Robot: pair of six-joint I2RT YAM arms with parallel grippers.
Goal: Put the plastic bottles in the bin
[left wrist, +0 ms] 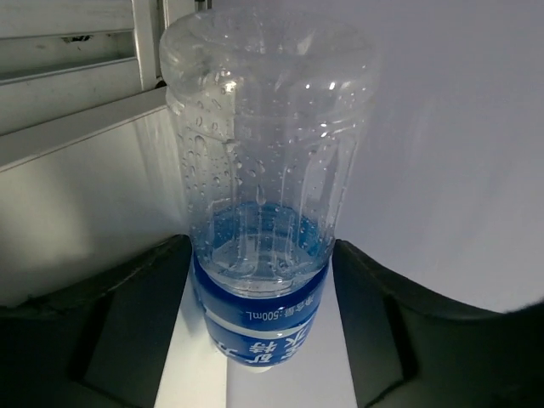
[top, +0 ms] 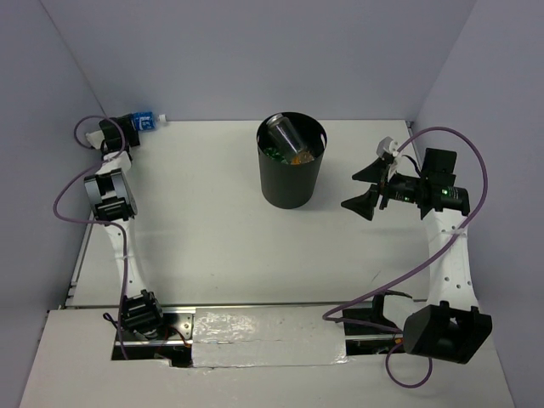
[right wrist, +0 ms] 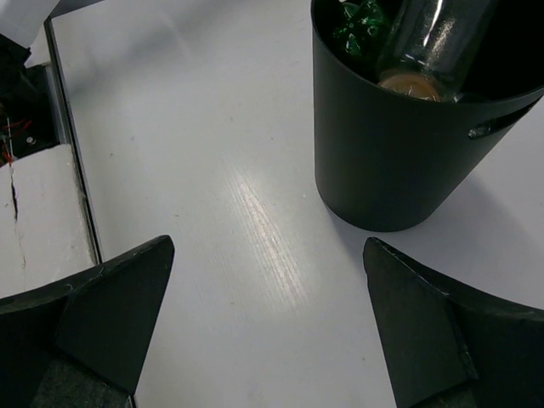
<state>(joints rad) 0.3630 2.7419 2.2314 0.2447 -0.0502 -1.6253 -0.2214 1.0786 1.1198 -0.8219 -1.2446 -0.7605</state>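
A clear plastic bottle with a blue label lies in the far left corner of the table. My left gripper has a black finger against each side of its labelled part. The black bin stands at the middle back. Inside it are a clear bottle, a green one and something orange. To the right of the bin my right gripper hangs open and empty, and in its wrist view the bin wall shows ahead of the gripper.
Grey walls close in the white table at the back and on both sides. A metal rail runs along the wall beside the blue-label bottle. Purple cables loop off both arms.
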